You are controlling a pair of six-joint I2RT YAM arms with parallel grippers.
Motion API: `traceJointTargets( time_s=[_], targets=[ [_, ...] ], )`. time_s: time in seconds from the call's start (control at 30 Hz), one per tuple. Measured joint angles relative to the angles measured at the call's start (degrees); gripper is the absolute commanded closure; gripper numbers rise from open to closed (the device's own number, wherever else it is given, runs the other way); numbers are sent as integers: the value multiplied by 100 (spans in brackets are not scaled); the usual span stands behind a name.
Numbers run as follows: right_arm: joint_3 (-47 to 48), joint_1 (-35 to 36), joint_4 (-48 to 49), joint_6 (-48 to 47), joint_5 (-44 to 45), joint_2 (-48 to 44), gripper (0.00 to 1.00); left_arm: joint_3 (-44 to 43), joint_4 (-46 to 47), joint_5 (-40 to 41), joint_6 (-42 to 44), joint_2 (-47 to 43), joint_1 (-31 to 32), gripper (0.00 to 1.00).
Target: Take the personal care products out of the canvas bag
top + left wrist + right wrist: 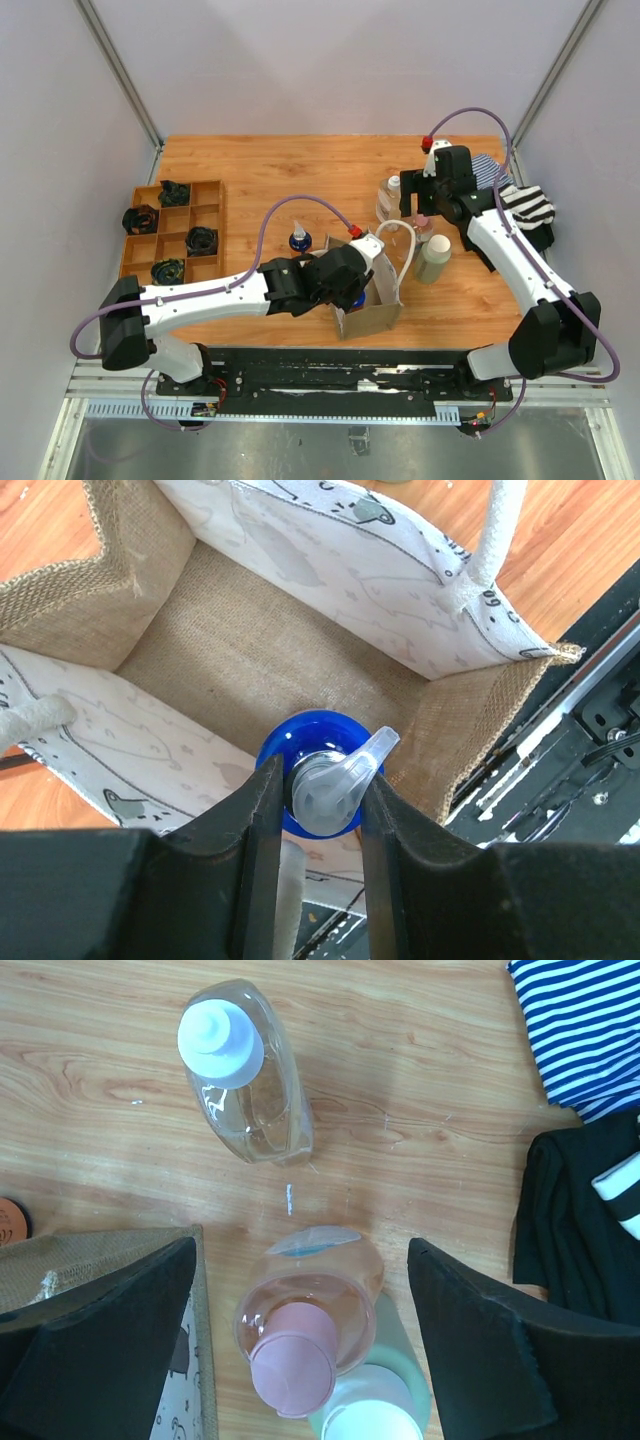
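Upright blue-topped pump bottle (312, 737) in canvas bag (330, 565) — spout toward a bag corner, left gripper (322, 788) clamped on its pump, right gripper (302, 1250) spread wide beside the bag.

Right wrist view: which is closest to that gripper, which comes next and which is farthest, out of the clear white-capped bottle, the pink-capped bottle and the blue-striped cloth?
1. pink-capped bottle: directly between the open fingers of the right gripper.
2. clear white-capped bottle: on the table ahead, towards the upper left.
3. blue-striped cloth: in the far upper-right corner.
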State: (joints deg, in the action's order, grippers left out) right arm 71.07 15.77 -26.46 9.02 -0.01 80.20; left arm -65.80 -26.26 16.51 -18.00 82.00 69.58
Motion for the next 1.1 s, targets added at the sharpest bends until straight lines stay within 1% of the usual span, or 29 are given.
traceJointTargets(
  time_s=[0.07, 0.17, 0.3, 0.47, 0.63, 0.7, 0.8, 0.87, 0.97, 1.0, 1.1],
  targets=[
    [-2, 0, -24, 11, 9, -42, 1, -44, -79, 33, -9, 2, 0, 100],
    [-22, -2, -92, 20, 68, -210, 1, -293, -426, 138, -26, 11, 0, 99],
    [-103, -4, -205, 94, 289, -719, 2, -960, -815, 326, -28, 28, 0, 100],
    [-118, -4, -282, 151, 343, -1412, 1, -2037, -1060, 785, 44, 142, 0, 100],
    [-118, 4, -354, 140, -17, -2015, 1, -3281, -1447, 1705, 151, 549, -17, 99],
    [-109, 39, -382, 127, -234, -2149, 1, -3945, -1757, 2046, 129, 850, -96, 99],
    [-28, 166, -487, 118, -439, -2181, 1, -4830, -2092, 2337, 81, 1320, -367, 99],
    [-20, 245, -516, 116, -514, -2190, 1, -5184, -2157, 2444, 85, 1541, -654, 100],
    [-20, 341, -542, 116, -599, -2214, 1, -5261, -2103, 2426, 125, 1659, -1255, 100],
    [-20, 363, -544, 114, -612, -2223, 1, -5226, -2059, 2380, 142, 1668, -1338, 100],
    [46, 389, -599, 101, -680, -2218, 1, -5077, -1873, 2159, 173, 1672, -2083, 99]
  ],
)
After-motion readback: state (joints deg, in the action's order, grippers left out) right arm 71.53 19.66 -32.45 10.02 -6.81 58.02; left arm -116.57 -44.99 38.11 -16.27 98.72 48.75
